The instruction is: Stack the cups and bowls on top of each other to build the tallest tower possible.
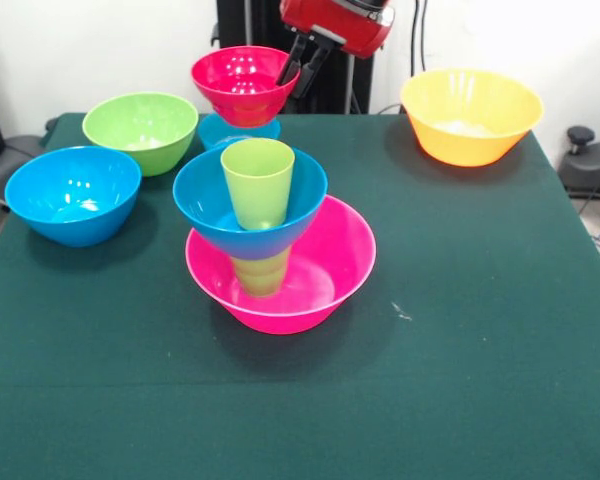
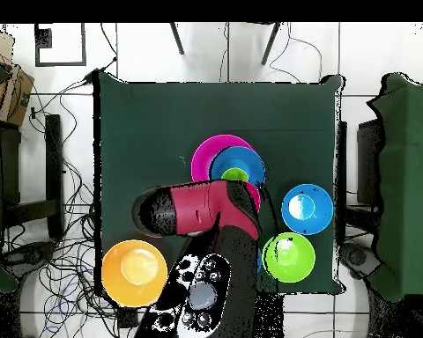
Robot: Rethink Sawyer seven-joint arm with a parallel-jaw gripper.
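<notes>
The tower stands mid-table: a wide pink bowl point(image 1: 325, 275) holds a lime cup point(image 1: 261, 272), which carries a medium blue bowl point(image 1: 205, 205) with another lime cup point(image 1: 257, 182) standing in it. From above, the pink bowl point(image 2: 206, 151), blue bowl point(image 2: 248, 163) and top cup point(image 2: 235, 174) are nested. My gripper point(image 1: 298, 68) is shut on the right rim of the small red bowl point(image 1: 240, 85). It holds the bowl in the air behind the tower, above a small blue bowl point(image 1: 220, 131). In the overhead view my arm point(image 2: 197, 209) hides the red bowl.
A green bowl point(image 1: 140, 130) and a blue bowl point(image 1: 72, 195) sit at the table's left in the front view, and a large orange bowl point(image 1: 470, 115) at the far right. They show from above as green point(image 2: 288, 256), blue point(image 2: 306, 209) and orange point(image 2: 134, 273).
</notes>
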